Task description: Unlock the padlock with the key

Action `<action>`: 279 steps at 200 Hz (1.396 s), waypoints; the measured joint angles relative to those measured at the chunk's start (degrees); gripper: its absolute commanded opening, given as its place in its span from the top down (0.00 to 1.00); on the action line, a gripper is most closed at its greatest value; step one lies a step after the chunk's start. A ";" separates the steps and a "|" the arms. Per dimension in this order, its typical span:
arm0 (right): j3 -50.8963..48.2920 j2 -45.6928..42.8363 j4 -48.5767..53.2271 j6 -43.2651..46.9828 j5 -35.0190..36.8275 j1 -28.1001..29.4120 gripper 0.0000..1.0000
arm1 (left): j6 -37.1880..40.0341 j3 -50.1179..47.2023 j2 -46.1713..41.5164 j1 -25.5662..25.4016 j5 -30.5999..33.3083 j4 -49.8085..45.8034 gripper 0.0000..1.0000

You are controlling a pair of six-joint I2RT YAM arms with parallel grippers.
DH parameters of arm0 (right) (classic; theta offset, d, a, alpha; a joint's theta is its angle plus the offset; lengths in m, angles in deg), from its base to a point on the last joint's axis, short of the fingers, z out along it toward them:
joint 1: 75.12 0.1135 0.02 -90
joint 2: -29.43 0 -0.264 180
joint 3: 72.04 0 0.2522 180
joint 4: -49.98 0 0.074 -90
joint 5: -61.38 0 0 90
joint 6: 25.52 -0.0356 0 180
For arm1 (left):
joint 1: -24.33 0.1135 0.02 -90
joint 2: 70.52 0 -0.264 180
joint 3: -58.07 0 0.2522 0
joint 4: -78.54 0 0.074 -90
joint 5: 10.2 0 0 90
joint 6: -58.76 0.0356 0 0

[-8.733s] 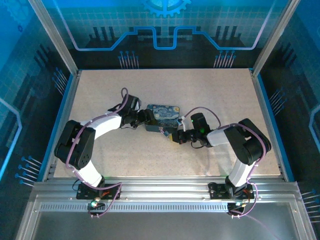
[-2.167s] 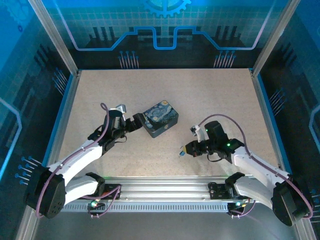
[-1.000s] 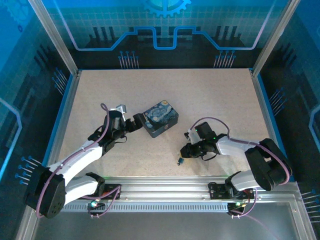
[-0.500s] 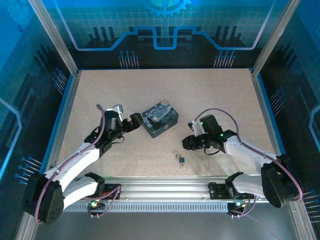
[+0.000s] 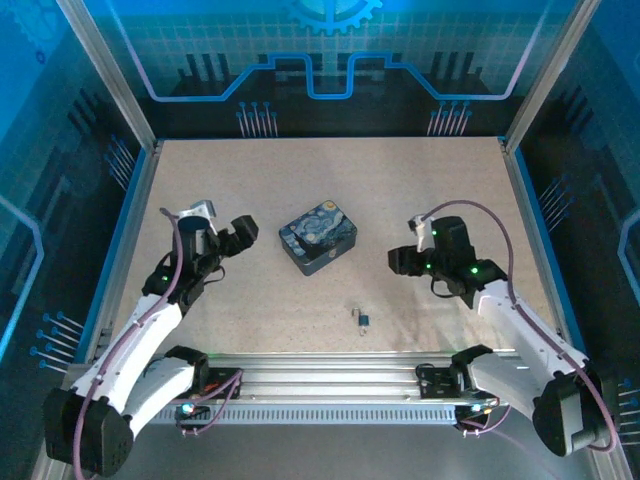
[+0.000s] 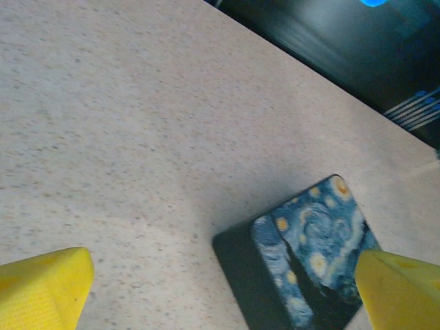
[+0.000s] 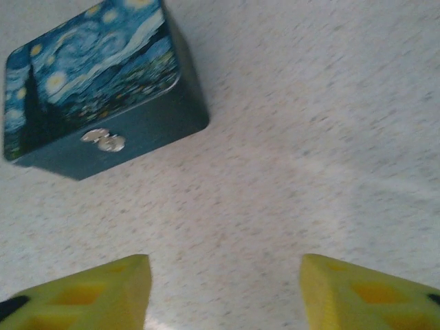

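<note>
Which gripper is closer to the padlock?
The right gripper: the padlock lies just nearside of it. The left gripper is farther off, left of the tin.

Speckled beige table point(image 5: 400, 190) inside a blue-lit enclosure.
Behind the table, a dark wall panel point(image 5: 330, 100) glows with blue circuit lines; aluminium posts point(image 5: 105, 75) rise from its far corners, and a slotted rail point(image 5: 330, 385) edges its near side.

Bright, even overhead light, soft shadows (wrist views slightly blurred)
</note>
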 measured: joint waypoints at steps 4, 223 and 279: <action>-0.07 -0.22 -0.37 0.50 0.33 -0.57 0.31 | 0.44 0.00 0.02 0.07 0.57 -0.15 0.01; -13.60 19.50 -48.57 11.06 2.19 -17.68 0.00 | 24.68 -9.25 16.20 2.49 16.24 25.42 0.01; -13.90 26.12 -59.04 12.63 0.52 -17.68 0.00 | 25.66 -10.67 18.51 5.03 12.63 32.50 0.01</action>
